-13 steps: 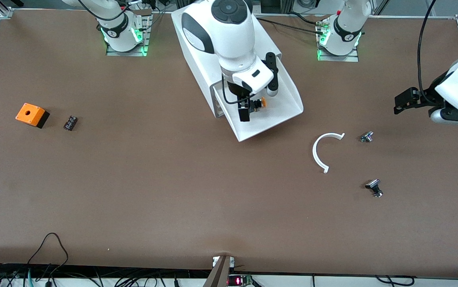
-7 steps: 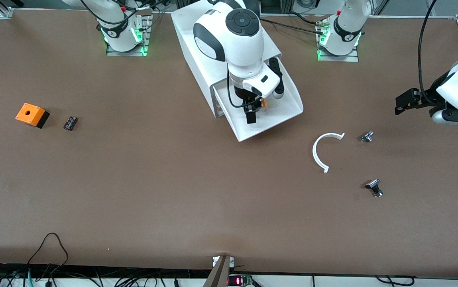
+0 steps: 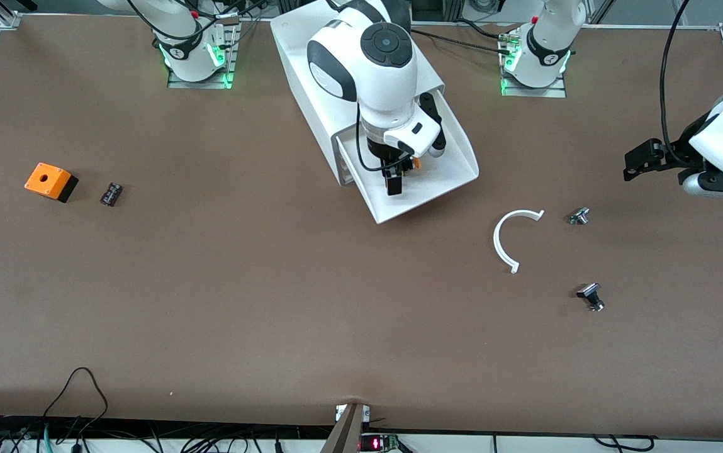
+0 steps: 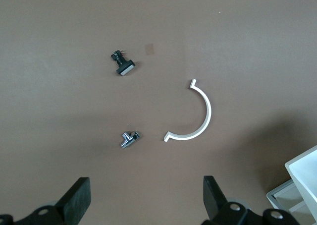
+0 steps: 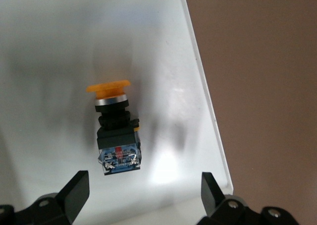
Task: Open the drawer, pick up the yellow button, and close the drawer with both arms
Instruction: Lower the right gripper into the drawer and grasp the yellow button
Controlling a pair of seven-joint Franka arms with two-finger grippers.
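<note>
The top drawer (image 3: 446, 179) stands pulled out of the white cabinet (image 3: 317, 69). The button (image 5: 116, 131) lies on its side on the drawer floor (image 5: 54, 46), orange cap away from the wrist. From the front only a sliver of the button's orange cap (image 3: 416, 162) shows beside the hand. My right gripper (image 3: 401, 173) hangs over the drawer, open. In the right wrist view the right gripper (image 5: 143, 195) has nothing between its fingertips, and the button lies just ahead of them. My left gripper (image 3: 641, 160) waits open over bare table at the left arm's end; in its own view the left gripper (image 4: 146, 197) is empty.
A white half ring (image 3: 507, 242) and two small metal parts (image 3: 579, 216) (image 3: 591, 296) lie nearer the front camera than the left gripper. An orange cube with a hole (image 3: 50, 180) and a small dark flat piece (image 3: 111, 193) lie toward the right arm's end.
My right arm has swung a little toward the left arm's end over the drawer, and its gripper now covers most of the button in the front view. The left arm has barely moved.
</note>
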